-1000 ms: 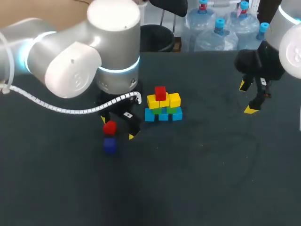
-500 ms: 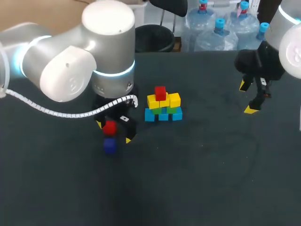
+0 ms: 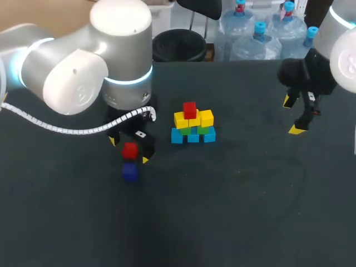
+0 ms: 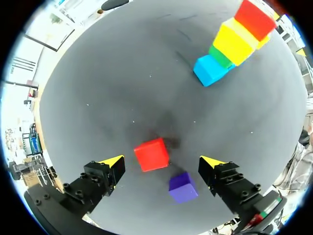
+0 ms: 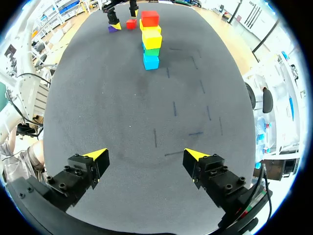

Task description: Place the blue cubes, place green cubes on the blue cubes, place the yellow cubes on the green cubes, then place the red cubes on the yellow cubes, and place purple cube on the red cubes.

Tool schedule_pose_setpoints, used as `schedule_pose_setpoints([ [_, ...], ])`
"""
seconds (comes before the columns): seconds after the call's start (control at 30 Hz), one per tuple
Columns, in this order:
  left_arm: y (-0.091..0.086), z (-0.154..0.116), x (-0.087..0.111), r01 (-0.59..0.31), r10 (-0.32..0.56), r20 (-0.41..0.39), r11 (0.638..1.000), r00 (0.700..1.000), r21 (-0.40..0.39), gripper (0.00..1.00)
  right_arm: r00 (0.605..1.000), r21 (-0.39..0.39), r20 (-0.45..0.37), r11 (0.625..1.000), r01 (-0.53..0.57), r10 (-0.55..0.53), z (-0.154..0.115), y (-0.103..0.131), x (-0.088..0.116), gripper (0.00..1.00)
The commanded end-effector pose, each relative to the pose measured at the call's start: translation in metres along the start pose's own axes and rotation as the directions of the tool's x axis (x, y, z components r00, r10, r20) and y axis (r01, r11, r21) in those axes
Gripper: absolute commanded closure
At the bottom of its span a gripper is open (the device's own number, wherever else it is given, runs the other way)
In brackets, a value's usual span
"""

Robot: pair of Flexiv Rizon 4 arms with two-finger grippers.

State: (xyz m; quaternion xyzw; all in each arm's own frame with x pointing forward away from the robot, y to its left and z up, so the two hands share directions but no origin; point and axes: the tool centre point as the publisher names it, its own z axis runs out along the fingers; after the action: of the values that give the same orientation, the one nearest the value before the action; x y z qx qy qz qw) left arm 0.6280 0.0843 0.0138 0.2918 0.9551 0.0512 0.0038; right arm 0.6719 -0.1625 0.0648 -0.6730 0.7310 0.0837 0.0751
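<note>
between left hand (image 4: 162, 162) tips | red cube (image 4: 152, 154), askew | purple cube (image 4: 183, 187) beside

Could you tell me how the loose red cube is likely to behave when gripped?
The red cube looks rigid with flat faces, so it should probably neither roll nor deform. It sits slightly turned relative to the open left end effector, so closing may twist it. The purple cube lies close beside it and might get nudged.

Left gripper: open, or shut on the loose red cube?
Open. The left gripper has its yellow tips wide apart; the loose red cube lies between them, touching neither.
</note>
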Motion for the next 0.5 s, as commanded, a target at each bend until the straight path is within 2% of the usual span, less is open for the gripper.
schedule_pose_setpoints([
  [0.03,0.001,-0.005,-0.003,-0.007,0.007,-0.004,1.000,1.000,-0.004,0.00,1.000,-0.001,0.001,1.000,0.001,-0.001,0.000,-0.001,0.000,0.00],
  [0.33,0.010,0.010,-0.004,-0.006,0.007,-0.031,1.000,0.999,0.030,0.00,1.000,-0.001,0.001,1.000,0.001,-0.001,0.000,-0.001,0.000,0.00],
  [0.5,0.016,0.009,-0.010,-0.015,0.016,-0.030,0.999,0.999,0.028,0.00,1.000,-0.001,0.001,1.000,0.001,-0.001,0.000,-0.001,0.000,0.00],
])
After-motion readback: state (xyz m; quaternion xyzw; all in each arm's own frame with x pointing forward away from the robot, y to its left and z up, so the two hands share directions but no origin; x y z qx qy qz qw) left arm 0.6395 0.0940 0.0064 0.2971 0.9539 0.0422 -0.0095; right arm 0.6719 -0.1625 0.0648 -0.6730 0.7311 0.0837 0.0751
